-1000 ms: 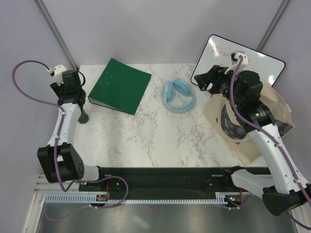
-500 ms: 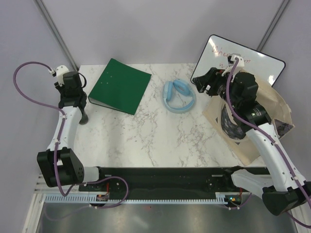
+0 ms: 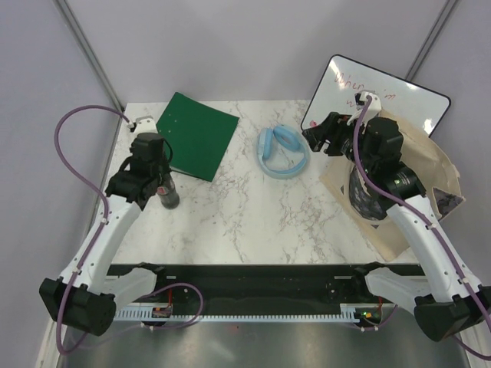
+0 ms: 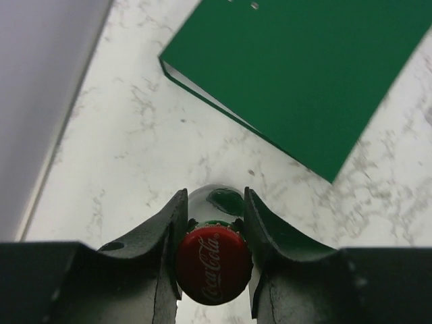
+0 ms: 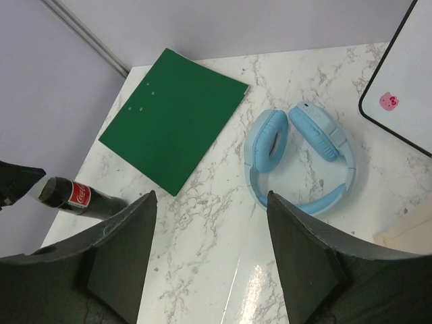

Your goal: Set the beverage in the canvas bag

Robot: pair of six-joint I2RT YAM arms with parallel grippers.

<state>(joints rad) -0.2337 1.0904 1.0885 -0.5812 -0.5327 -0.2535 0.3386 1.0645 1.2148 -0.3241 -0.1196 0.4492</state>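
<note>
Left hand point(image 4: 214, 197): clenching on the neck of the bottle point(image 4: 212, 265), its 2 fingers point(image 4: 174, 226) pressing beside the red cap.
Bottle: held tilted above the left of the surface point(image 3: 245, 211), just beside the green binder point(image 3: 196, 134), well apart from the bag.
Bag point(image 3: 439, 165): lying at the far right, partly under the right arm.
Right hand point(image 5: 210, 199): hanging released, grasping nothing, above the surface near the blue headphones point(image 3: 282, 152) and the whiteboard point(image 3: 406, 96).

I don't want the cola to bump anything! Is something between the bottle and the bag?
Bare table lies between the bottle, shut in the left gripper, and the canvas bag. The blue headphones sit just behind that path, and the right arm hangs over the bag itself.
</note>
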